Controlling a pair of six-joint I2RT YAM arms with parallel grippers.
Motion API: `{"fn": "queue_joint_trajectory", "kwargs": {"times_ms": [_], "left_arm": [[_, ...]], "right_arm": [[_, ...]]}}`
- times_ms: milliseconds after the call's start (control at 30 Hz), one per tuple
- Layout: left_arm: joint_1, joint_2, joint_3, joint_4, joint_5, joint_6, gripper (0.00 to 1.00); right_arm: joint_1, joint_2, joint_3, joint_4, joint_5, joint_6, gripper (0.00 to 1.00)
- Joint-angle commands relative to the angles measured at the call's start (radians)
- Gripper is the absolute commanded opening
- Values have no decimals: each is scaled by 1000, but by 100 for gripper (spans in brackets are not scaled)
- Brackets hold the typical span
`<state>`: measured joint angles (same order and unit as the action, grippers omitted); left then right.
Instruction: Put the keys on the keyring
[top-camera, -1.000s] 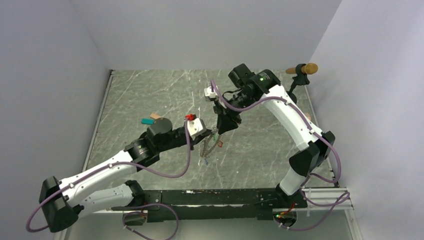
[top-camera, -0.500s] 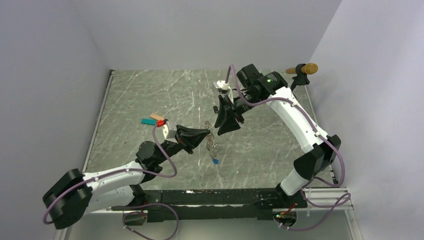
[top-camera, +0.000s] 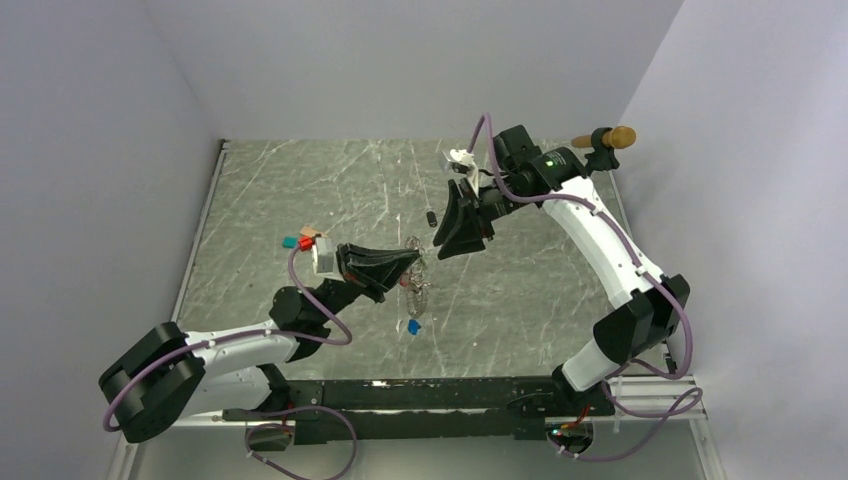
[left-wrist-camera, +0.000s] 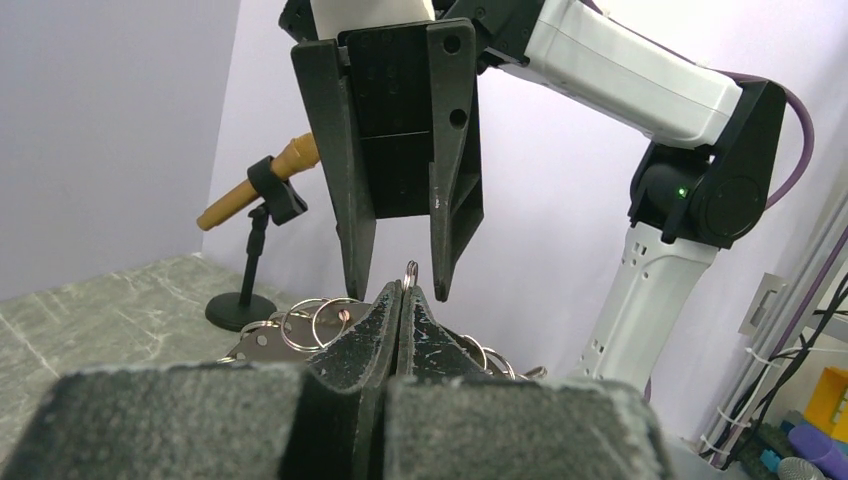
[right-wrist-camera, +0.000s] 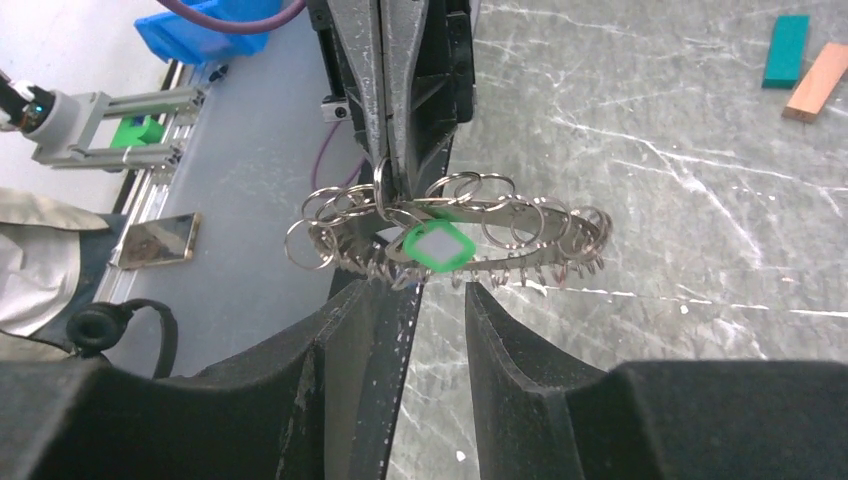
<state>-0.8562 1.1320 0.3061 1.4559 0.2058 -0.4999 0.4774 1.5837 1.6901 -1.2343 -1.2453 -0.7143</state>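
Nearest the arm bases, I see the blue key (top-camera: 413, 326) just on the near side of the keyring (top-camera: 416, 280) in the overhead view. I cannot tell whether it hangs from the ring or lies on the bench (top-camera: 300, 180). My left gripper (top-camera: 410, 260) is clenched on the keyring's edge, its fingers pressed flat together, and holds the ring above the bench with the small split rings and dark keys fanned out around it. From the right wrist I see the green key (right-wrist-camera: 437, 246) lying against the ring, right beside the left gripper's tips. Just beyond, my right gripper (top-camera: 440, 250) is released: its jaws are apart, tips pointing at the ring on either side of its top loop, with nothing gripped. Farther left on the bench, a teal block (top-camera: 289, 242) and a tan block (top-camera: 308, 232) lie just beside each other. A microphone (top-camera: 600, 140) on a small stand sits at the far right corner.
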Motion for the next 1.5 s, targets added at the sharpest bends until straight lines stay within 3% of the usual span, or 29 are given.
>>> {"fn": "queue_joint_trajectory", "kwargs": {"times_ms": [0, 567, 600, 633, 733, 933, 1033, 1267, 1367, 1467], "left_arm": [[9, -19, 55, 154, 31, -38, 0], [87, -2, 57, 94, 149, -115, 0], [96, -17, 53, 49, 153, -110, 0], [124, -88, 67, -207, 159, -65, 0], [144, -160, 146, -654, 138, 31, 0], [165, -44, 341, -969, 222, 75, 0], [168, 94, 448, -974, 251, 43, 0], [196, 495, 688, -688, 322, -176, 0], [204, 615, 795, -710, 320, -205, 0], [219, 665, 779, -747, 293, -184, 0]], "right_arm": [[-4, -46, -37, 76, -84, 40, 44], [-2, -68, -108, 139, -161, 87, 40], [-4, -74, -97, 122, -120, 71, 40], [-17, -104, -94, 120, 12, 57, 40], [-119, -168, -164, 181, 11, 90, 50], [-282, -278, -364, 327, 36, 119, 56], [-370, -315, -470, 445, 31, 160, 59], [-573, -344, -557, 505, -70, 167, 60], [-611, -361, -597, 548, -74, 193, 61], [-634, -380, -623, 573, -81, 211, 62]]}}
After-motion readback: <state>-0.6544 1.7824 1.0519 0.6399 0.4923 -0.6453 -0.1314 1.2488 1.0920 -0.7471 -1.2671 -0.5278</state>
